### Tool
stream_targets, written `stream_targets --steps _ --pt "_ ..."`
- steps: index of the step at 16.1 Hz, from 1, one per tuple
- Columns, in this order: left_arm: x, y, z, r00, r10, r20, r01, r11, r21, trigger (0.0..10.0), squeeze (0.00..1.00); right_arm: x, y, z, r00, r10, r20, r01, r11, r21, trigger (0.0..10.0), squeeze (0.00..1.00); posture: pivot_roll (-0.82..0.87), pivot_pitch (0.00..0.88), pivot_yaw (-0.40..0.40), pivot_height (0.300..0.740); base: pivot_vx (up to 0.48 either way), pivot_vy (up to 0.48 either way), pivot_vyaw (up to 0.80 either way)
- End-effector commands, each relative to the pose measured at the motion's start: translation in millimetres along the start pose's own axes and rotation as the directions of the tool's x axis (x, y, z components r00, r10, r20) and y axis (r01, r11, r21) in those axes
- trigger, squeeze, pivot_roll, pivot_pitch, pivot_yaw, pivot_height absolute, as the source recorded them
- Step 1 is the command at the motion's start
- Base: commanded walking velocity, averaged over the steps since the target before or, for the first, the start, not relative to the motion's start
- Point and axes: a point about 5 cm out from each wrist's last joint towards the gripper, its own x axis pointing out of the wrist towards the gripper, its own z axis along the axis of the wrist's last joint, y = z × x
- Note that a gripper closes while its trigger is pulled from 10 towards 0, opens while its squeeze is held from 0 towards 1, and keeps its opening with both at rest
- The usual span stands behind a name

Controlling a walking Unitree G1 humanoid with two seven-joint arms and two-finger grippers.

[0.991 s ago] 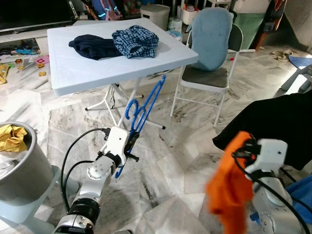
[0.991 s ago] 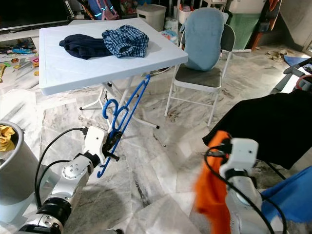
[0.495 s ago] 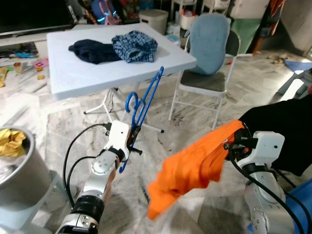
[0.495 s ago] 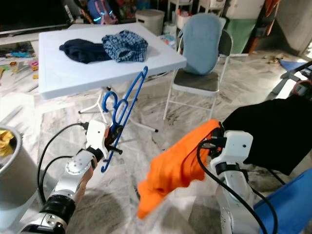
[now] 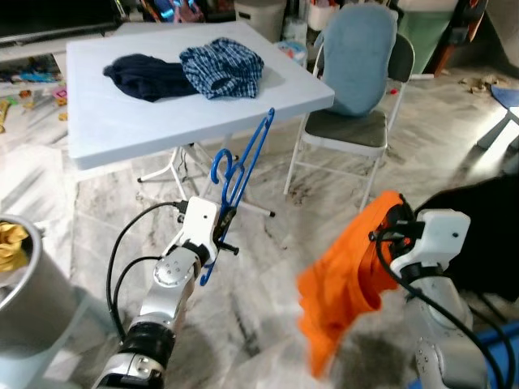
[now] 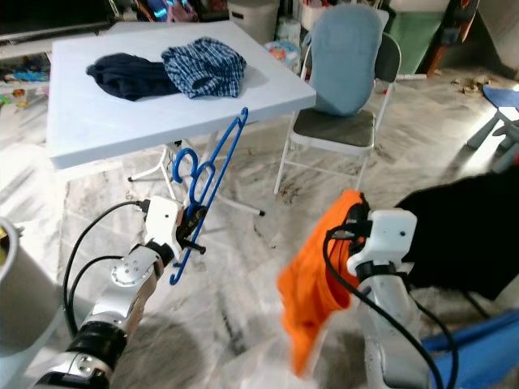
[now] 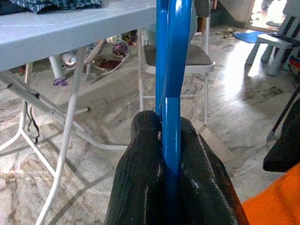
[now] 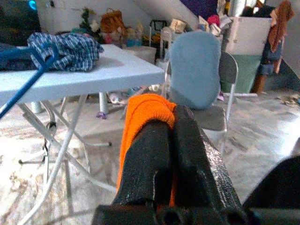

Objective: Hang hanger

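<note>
**Holding a blue hanger in one gripper and an orange cloth in the other**

Standing on a marble floor [image 5: 268, 284], the robot faces a white folding table [image 5: 122, 113] at about 11 o'clock in the head views; the table's near edge runs across the upper left, with its thin metal legs [image 5: 182, 166] splayed beneath; a navy garment [image 5: 146, 77] and a blue plaid garment [image 5: 223, 69] lie touching each other on top; a folding chair [image 5: 357, 89] with a pale blue cover stands just beside the table's right corner, at about 1 o'clock; open floor lies between the table legs, the chair and the two arms; a grey bin [image 5: 24, 284] holding a yellow cloth [image 5: 10, 243] sits at 8 o'clock, near the left arm; a black garment [image 5: 486, 235] is draped at 3 o'clock, just behind the right arm.

The left gripper [image 7: 171, 140] is closed tight on the lower part of the blue hanger [image 5: 243, 166], its two fingers [image 7: 145, 154] pressed against either side of the plastic; the hanger rises tilted toward 1 o'clock, its upper end just in front of the table's near edge, whether touching cannot be told; its hook curls at the left.

The right gripper [image 8: 171, 122] has its jaws squeezed together on an orange cloth [image 5: 349, 284]; the cloth folds over the fingertips and hangs loose below them, above the floor at about 5 o'clock.
</note>
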Motion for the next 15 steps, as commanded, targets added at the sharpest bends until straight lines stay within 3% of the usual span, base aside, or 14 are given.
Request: stream_targets --steps 1,7,15 --pt "2.5 -3.4 7.1 1.0 -0.003 0.022 0.003 1.0 0.007 10.0 0.0 -0.2 -5.7 2.8 1.0 -0.011 0.011 0.011 1.0 -0.017 10.0 0.0 0.09 0.0 -0.026 0.74 0.428 0.0 0.58" --pt "3.2 -4.3 7.1 1.0 0.001 0.013 -0.001 1.0 -0.008 10.0 0.0 0.4 -7.3 0.7 1.0 -0.01 -0.001 0.01 1.0 -0.019 10.0 0.0 0.09 0.0 -0.026 0.74 0.442 0.0 0.55" --pt "3.5 -7.5 5.2 1.0 0.0 0.004 0.0 1.0 -0.03 10.0 0.0 3.9 -7.8 0.1 1.0 0.001 -0.008 -0.001 1.0 -0.021 10.0 0.0 0.09 0.0 -0.035 0.74 0.382 0.289 0.35"
